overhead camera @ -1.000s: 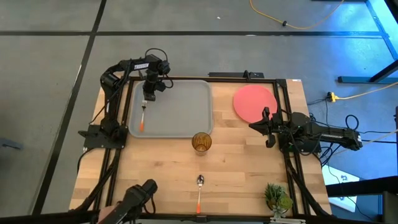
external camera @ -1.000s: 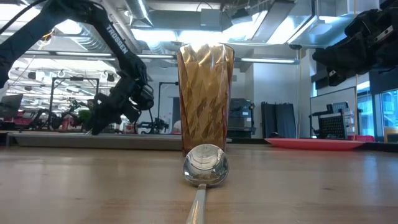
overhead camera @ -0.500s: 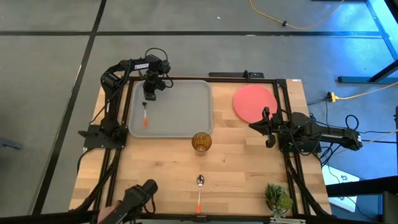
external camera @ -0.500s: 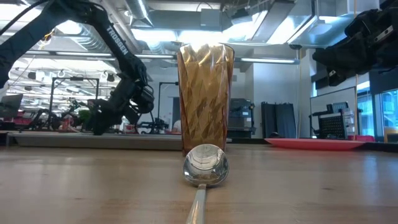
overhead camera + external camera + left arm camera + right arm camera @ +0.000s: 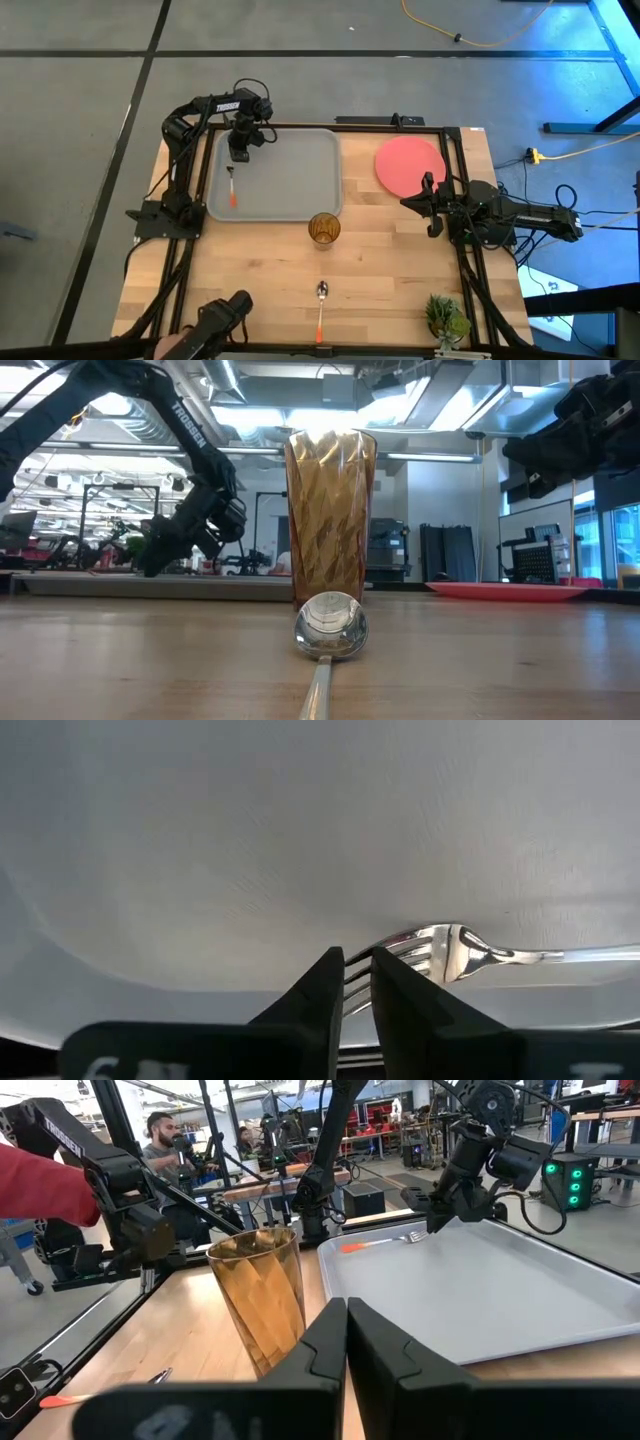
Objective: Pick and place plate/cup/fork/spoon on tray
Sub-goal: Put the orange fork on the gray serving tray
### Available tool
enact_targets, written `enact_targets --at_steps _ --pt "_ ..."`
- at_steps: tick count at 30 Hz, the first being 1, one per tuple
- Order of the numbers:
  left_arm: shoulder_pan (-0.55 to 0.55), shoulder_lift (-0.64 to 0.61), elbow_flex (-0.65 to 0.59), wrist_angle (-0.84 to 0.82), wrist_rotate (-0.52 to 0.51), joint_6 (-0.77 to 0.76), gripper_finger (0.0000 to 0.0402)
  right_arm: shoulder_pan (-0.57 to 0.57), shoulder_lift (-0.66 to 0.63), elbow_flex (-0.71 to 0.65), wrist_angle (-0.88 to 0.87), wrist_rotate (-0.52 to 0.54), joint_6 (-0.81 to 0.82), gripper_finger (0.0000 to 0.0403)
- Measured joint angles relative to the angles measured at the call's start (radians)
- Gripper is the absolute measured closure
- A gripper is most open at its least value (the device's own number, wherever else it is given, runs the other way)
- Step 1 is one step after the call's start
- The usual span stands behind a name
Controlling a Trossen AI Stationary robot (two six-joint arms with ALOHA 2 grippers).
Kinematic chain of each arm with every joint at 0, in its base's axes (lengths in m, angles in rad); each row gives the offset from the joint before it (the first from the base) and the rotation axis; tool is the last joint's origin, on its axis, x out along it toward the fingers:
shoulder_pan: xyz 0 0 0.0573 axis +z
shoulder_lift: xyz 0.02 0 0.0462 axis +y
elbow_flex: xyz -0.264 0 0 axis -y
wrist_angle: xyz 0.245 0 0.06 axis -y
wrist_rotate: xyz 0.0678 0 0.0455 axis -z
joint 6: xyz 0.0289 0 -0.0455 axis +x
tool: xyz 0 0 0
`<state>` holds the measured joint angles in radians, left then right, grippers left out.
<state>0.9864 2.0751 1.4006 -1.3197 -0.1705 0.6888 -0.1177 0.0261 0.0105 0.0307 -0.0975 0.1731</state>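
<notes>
High view: fork down on tray, both grippers empty

Lying flat on the grey tray [image 5: 300,180] near its left rim: fork [image 5: 232,187], tines pointing at the left gripper [image 5: 238,152], orange handle away from it. Hovering just beyond the tines, over the tray's far left corner, with fingers [image 5: 400,1010] a thin slit apart and clamped on nothing. Waiting by the table's right edge, just beside the coral-red plate [image 5: 408,165]: right gripper [image 5: 410,203], fingers pressed together, holding nothing. Standing upright on bare wood, just off the tray's near right corner: amber cup [image 5: 324,229]. Nearer the front edge, in line with the cup: spoon [image 5: 320,308], bowl toward the cup.
</notes>
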Motion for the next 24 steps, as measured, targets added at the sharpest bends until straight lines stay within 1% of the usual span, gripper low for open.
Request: enact_targets --at_steps 7,22,24 --pt "-0.009 -0.047 0.001 -0.004 -0.002 0.046 0.0357 0.0 0.0 0.0 0.0 0.0 -0.001 0.0387" --pt "-0.007 -0.047 0.001 -0.015 -0.004 0.035 0.0356 0.0 0.0 0.0 0.0 0.0 -0.001 0.0387" --pt "-0.007 -0.047 0.001 -0.015 0.012 0.022 0.0356 0.0 0.0 0.0 0.0 0.0 -0.001 0.0387"
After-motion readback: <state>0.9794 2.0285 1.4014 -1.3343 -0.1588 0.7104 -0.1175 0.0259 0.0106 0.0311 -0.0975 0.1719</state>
